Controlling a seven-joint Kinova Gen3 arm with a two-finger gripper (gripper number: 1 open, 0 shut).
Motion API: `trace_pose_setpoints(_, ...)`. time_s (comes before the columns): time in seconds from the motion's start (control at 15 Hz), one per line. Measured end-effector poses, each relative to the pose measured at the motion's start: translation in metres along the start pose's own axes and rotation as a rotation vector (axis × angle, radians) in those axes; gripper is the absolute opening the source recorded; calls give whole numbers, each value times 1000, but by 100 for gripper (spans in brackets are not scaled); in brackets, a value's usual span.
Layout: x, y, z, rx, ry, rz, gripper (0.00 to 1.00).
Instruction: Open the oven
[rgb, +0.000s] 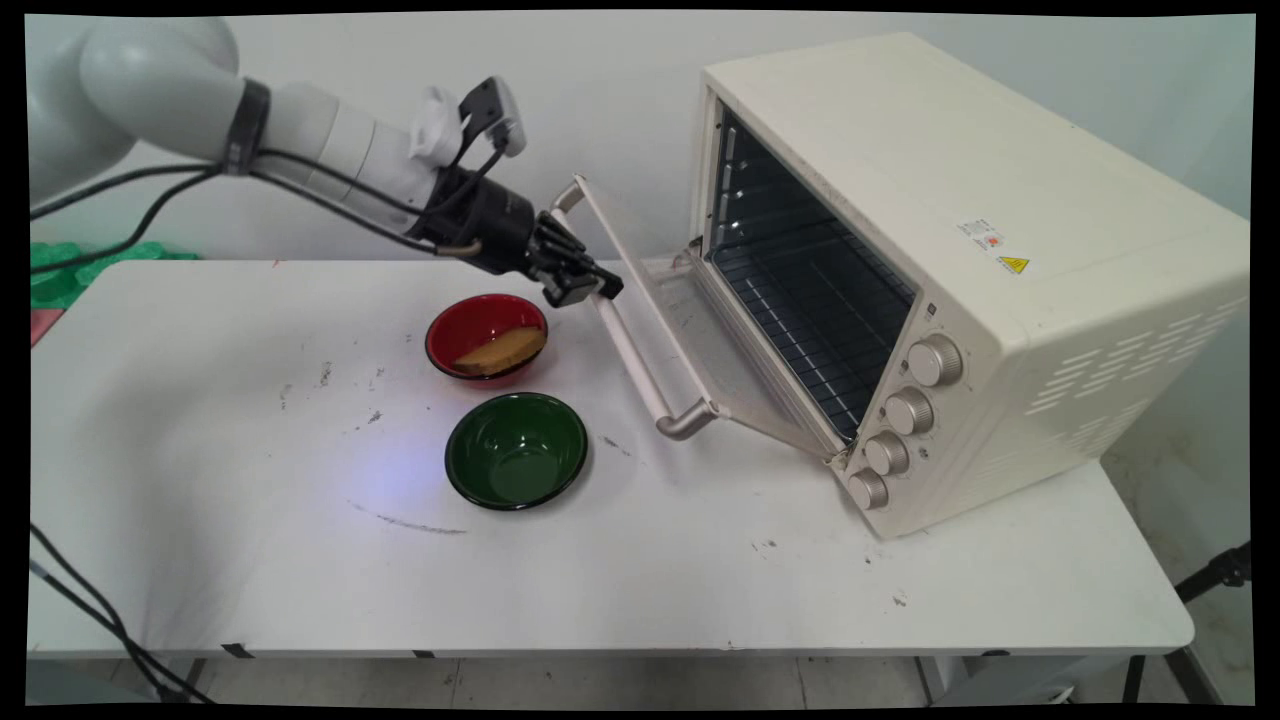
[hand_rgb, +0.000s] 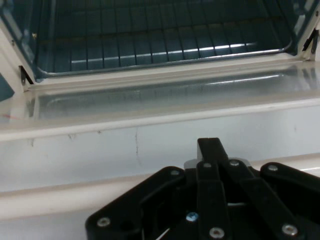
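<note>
The oven door (rgb: 690, 330) hangs roughly half open, hinged along its bottom edge at the oven (rgb: 1000, 250) mouth and tilted out and up from there, glass face turned to the ceiling. Its long axis runs along the oven's front, from the knob (rgb: 935, 360) end to the far end by the wall. The pale handle bar (rgb: 640, 370) lies parallel to that, along the door's free edge, the edge farthest from the oven. And there is the hand (rgb: 585, 288), right on that bar toward its far end, fingers closed together with the tip set against the handle rather than wrapped round it, as far as can be seen. From the hand's own camera the closed hand (hand_rgb: 215, 150) sits over the door (hand_rgb: 150, 145), looking straight across it into the oven at the wire rack (hand_rgb: 150, 45), which is bare. So this reads as a door-moving moment, hand pressing on the handle, door neither flat down nor shut. Out in front of the oven, past the handle, a red bowl (rgb: 470, 325) holds a slice of bread (rgb: 502, 350), lying just below the hand. A green bowl (rgb: 516, 450) with nothing in it sits beside the red one, nearer the counter's (rgb: 250, 500) front edge.
</note>
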Motion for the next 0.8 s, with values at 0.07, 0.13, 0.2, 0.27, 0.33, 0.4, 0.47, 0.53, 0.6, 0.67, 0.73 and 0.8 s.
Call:
trace_pose_setpoints(0.07, -7, 0, -1, -1, 12, -3, 0)
trace_pose_setpoints(0.13, -15, 1, -1, -2, 23, -7, 0)
trace_pose_setpoints(0.2, -21, 2, -2, -2, 31, -11, 0)
trace_pose_setpoints(0.27, -28, 3, -2, -3, 40, -15, 0)
trace_pose_setpoints(0.33, -34, 4, -2, -4, 47, -18, 0)
trace_pose_setpoints(0.4, -39, 5, -2, -5, 53, -21, 0)
trace_pose_setpoints(0.47, -44, 6, -2, -5, 58, -24, 0)
trace_pose_setpoints(0.53, -48, 7, -2, -5, 62, -27, 0)
trace_pose_setpoints(0.6, -54, 8, -2, -6, 67, -30, 0)
trace_pose_setpoints(0.67, -60, 9, -1, -6, 73, -34, 0)
trace_pose_setpoints(0.73, -66, 9, -1, -6, 77, -38, 0)
trace_pose_setpoints(0.8, -72, 10, 0, -7, 82, -41, 0)
